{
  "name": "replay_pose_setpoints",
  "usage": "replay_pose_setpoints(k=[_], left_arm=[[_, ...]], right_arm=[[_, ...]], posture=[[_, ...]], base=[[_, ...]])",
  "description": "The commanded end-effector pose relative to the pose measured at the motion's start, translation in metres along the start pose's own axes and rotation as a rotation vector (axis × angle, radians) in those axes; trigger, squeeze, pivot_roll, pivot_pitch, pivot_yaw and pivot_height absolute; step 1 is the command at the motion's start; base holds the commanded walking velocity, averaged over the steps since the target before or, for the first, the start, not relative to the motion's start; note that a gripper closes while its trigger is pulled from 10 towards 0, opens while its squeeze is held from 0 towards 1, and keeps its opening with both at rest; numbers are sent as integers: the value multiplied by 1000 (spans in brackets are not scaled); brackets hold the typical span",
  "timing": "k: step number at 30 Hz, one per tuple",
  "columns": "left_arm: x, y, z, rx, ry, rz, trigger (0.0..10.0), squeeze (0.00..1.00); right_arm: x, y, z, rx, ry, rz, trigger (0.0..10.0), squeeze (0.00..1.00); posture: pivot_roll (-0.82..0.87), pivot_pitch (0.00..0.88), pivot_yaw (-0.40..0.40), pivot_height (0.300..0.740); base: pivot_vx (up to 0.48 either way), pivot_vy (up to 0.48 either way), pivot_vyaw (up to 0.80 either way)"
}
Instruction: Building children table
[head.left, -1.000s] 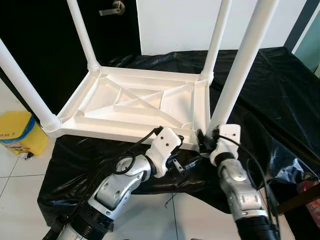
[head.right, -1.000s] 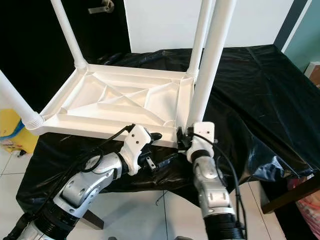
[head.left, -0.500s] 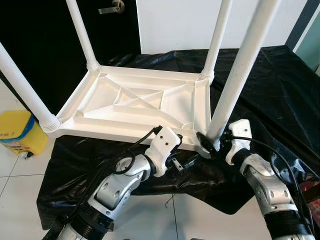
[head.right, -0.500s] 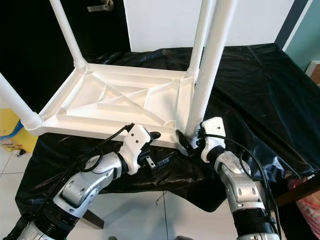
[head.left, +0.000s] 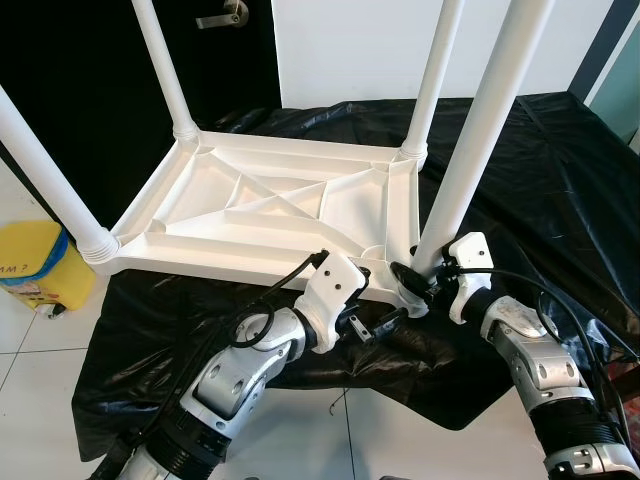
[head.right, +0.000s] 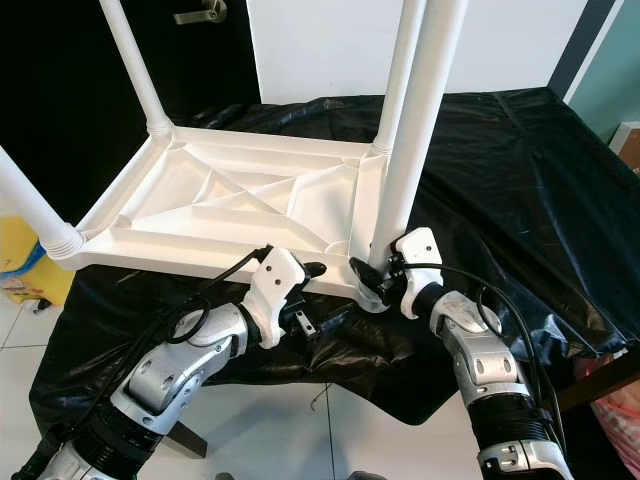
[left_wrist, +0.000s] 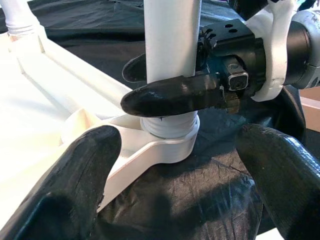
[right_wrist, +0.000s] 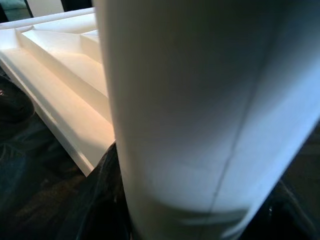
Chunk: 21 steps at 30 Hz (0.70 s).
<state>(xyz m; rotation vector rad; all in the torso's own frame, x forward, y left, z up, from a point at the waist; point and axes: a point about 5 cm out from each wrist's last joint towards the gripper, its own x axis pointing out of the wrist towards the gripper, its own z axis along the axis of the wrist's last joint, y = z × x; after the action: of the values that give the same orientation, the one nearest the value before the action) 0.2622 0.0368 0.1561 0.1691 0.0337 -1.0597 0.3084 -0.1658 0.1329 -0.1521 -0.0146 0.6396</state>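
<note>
A white plastic children's table (head.left: 270, 205) lies upside down on a black cloth (head.left: 545, 170), with its legs pointing up. The near right leg (head.left: 470, 160) stands in its corner socket (left_wrist: 167, 145). My right gripper (head.left: 412, 283) is shut on this leg just above the socket, one finger (left_wrist: 170, 95) crossing in front of it. In the right wrist view the leg (right_wrist: 200, 100) is very close, beside the table's ribbed underside (right_wrist: 55, 55). My left gripper (head.left: 375, 308) hangs open just in front of the same corner, its fingers (left_wrist: 75, 185) spread and holding nothing.
The cloth-covered surface ends just behind my arms, with white floor tiles (head.left: 40, 380) below. A yellow container (head.left: 35, 265) stands on the floor at the left. A dark door with a handle (head.left: 228, 15) is behind. The three other legs rise at the remaining corners.
My right forearm has swung out to the right around the leg's base, so the wrist now sits beside the leg instead of below it. The left arm has hardly moved.
</note>
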Motion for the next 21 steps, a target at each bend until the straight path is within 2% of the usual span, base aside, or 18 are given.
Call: replay_pose_setpoints(k=[1,5,6,9,14,20,21], left_arm=[[-1,-4,-2,4,8,-52,10000,0],[-1,-3,-2,7,8,-51,10000,0],[-2,-2,-1,9,7,-51,10000,0],[-2,-2,-1,9,7,-52,10000,0],[-2,-2,-1,7,7,-55,10000,0],[-2,-2,-1,7,7,-58,10000,0],[-1,-1,-1,7,7,-58,10000,0]], right_arm=[[-2,5,-11,-3,53,42,0,0],[-2,4,-14,7,49,18,0,0],[-2,6,-15,25,51,-31,10000,0],[-2,7,-15,28,52,-41,10000,0],[0,11,-17,28,69,-168,10000,0],[0,12,-17,35,62,-226,10000,0],[1,14,-18,73,66,-313,10000,0]], posture=[[-96,62,-35,740],[-98,63,-33,740],[-108,68,-23,740],[-109,68,-22,740],[-116,73,-14,740],[-118,77,-13,740],[-116,80,-12,740]], base=[[0,0,0],[0,0,0],[0,0,0],[0,0,0],[0,0,0],[0,0,0],[0,0,0]])
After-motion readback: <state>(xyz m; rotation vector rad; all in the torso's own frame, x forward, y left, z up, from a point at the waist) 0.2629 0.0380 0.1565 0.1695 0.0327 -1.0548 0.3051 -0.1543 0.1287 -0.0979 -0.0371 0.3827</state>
